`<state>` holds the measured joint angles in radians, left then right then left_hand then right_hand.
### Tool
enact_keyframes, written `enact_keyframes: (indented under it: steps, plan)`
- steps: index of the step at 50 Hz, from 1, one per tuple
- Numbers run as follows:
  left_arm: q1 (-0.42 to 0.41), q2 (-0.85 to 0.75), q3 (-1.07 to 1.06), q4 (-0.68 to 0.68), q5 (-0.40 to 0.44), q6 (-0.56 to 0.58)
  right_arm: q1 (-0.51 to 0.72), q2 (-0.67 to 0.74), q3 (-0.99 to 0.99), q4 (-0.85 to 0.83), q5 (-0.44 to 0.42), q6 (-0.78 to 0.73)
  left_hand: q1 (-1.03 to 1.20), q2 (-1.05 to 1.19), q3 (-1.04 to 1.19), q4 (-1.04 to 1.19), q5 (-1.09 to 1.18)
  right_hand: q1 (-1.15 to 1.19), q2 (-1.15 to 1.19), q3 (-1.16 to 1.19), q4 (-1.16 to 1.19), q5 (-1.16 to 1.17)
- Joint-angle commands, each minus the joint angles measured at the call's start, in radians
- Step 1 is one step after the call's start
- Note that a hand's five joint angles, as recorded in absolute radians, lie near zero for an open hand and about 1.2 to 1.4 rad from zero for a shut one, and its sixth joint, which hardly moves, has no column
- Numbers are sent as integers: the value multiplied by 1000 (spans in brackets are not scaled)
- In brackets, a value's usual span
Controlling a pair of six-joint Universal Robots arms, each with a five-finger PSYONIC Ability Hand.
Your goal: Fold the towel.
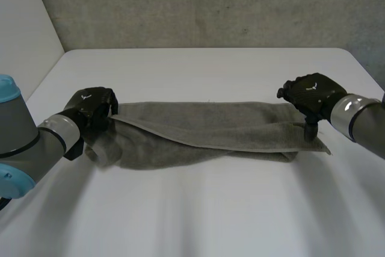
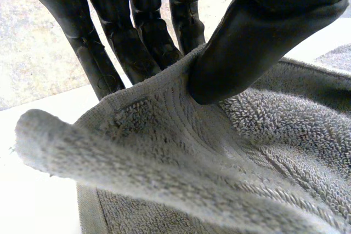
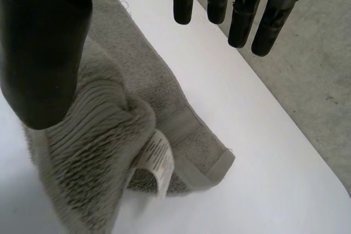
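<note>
Across the middle of the white table (image 1: 198,209) lies the grey towel (image 1: 204,130), folded lengthwise into a long band, its upper layer slanting over the lower one. At its left end the left hand (image 1: 90,108) pinches a raised edge of the cloth between its thumb and fingers (image 2: 137,47). At the right end the right hand (image 1: 310,94) is spread wide. Its fingers are straight and clear of the cloth, and its thumb is over a bunched fold beside a white label (image 3: 156,160). A grey wall (image 1: 198,4) stands beyond the table's far edge.
</note>
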<state>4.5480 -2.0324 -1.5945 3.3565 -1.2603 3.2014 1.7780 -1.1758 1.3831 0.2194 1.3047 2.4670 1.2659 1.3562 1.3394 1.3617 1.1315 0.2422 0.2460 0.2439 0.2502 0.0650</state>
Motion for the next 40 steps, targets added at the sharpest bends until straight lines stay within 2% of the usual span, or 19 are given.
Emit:
enact_keyframes:
  steps: [1, 6, 12, 14, 26, 34, 39, 40]
  plan:
    - [0, 1, -1, 0, -1, 0, -52, -84, 264, -215, 1, -8, 130, 40, 57, 35, 90, 31, 27, 29, 23, 33]
    - [0, 0, -1, 0, -1, 0, -143, -166, 483, -382, -13, -11, 130, 40, 57, 35, 90, 57, 53, 55, 49, 60]
    - [0, 0, -1, 0, -1, 0, -218, -220, 585, -466, -56, -3, 130, 40, 57, 35, 90, 81, 77, 79, 73, 83]
    - [0, -2, -1, 0, 1, 0, -253, -223, 613, -514, -100, 1, 130, 40, 57, 35, 90, 110, 106, 108, 102, 113]
    - [0, -2, -12, 0, 1, 0, -249, -147, 605, -584, -120, 21, 130, 40, 57, 35, 90, 178, 174, 176, 170, 180]
    - [0, -2, -13, 0, 1, 0, -250, -122, 582, -586, -122, 127, 130, 40, 57, 35, 90, 210, 206, 208, 202, 212]
    - [0, -2, -15, 0, 1, 0, -249, -122, 576, -591, -128, 179, 130, 40, 57, 35, 90, 318, 315, 317, 310, 321]
    - [0, -2, -15, 0, 1, 0, -249, -122, 570, -594, -128, 191, 130, 40, 57, 35, 90, 397, 393, 395, 389, 400]
